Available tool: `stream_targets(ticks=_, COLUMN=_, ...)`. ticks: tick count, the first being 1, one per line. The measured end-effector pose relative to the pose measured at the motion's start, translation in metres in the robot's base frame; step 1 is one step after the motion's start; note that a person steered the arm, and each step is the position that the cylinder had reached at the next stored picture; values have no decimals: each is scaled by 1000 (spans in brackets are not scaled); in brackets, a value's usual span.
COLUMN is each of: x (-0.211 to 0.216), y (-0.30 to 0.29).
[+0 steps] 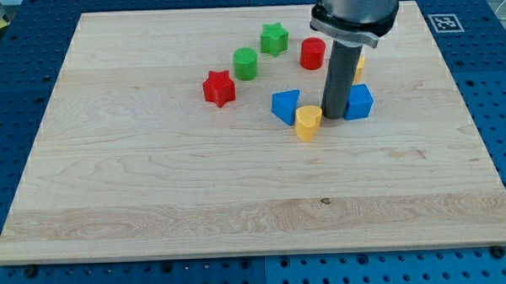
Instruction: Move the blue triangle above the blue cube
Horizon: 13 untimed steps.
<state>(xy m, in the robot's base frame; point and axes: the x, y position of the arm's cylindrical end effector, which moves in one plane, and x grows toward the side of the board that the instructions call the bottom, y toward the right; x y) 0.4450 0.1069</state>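
Camera view: the arm enters from the view's top and its dark rod stands vertical. My tip (333, 116) rests on the board between the yellow block (308, 121) and the blue cube (359, 101), close to both; contact cannot be confirmed. The rod has no jaws and holds nothing. The blue triangle (285, 105) lies just left of the yellow block, about level with the blue cube. Another yellow block (359, 67) is partly hidden behind the rod. The wooden board (153, 188) lies on a blue perforated table (496, 83).
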Motion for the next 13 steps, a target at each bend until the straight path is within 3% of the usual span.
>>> stream_targets(ticks=2, x=25, y=11)
stream_targets(ticks=5, x=55, y=-37)
stream_targets(ticks=8, x=55, y=-44)
stream_targets(ticks=9, x=55, y=-71)
stream_targets(ticks=13, x=-31, y=-64)
